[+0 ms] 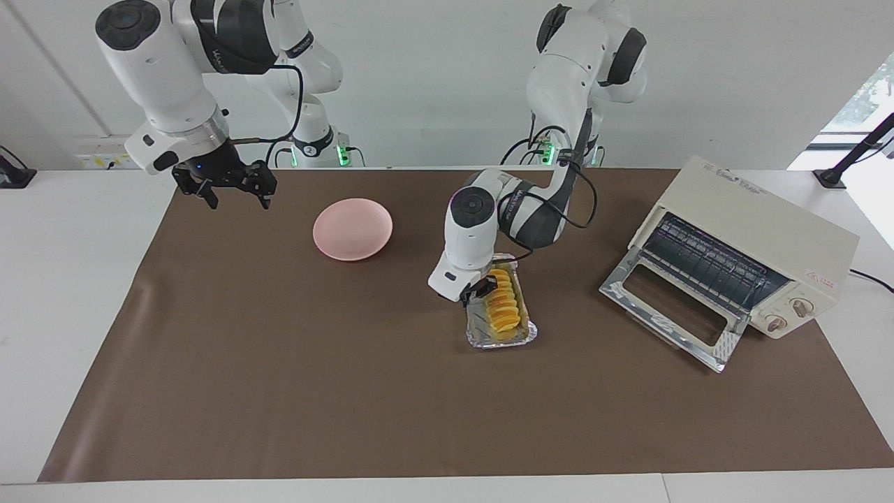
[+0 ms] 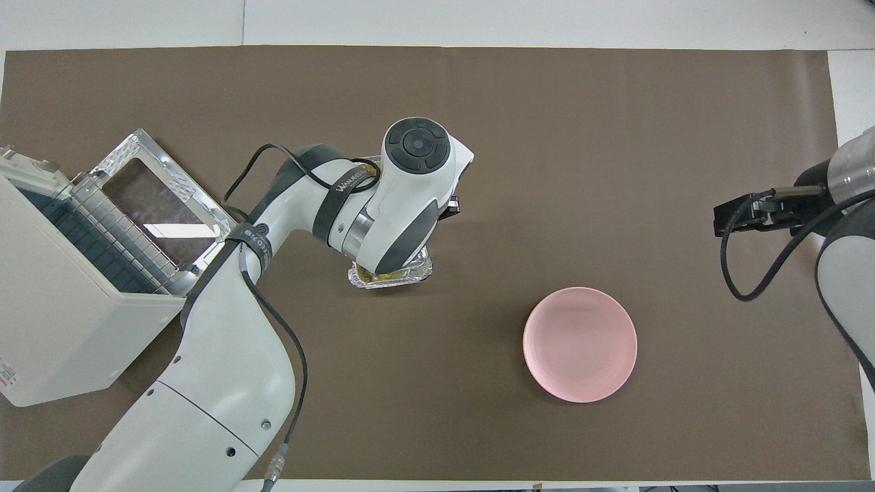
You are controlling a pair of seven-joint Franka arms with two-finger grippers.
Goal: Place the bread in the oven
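Left gripper [image 1: 480,288]: fingers together, clamped on the rim of the foil tray [image 1: 520,338] at the tray's side toward the right arm's end, low over it; whether it touched the bread could not be told; bread [image 1: 503,308]: golden ridged loaf, lay lengthwise in the foil tray near mid-table, on the brown mat [image 1: 279,391]; oven [image 1: 761,237]: cream-white, stood toward the left arm's end of the table, glass door [image 1: 670,307] dropped open, wire rack visible inside, well apart from the tray; pink plate [image 1: 353,228]: sat bare, nearer to the robots than the tray, toward the right arm's end; right gripper [image 1: 227,192]: fingers apart, held nothing, waited raised over the mat's edge.
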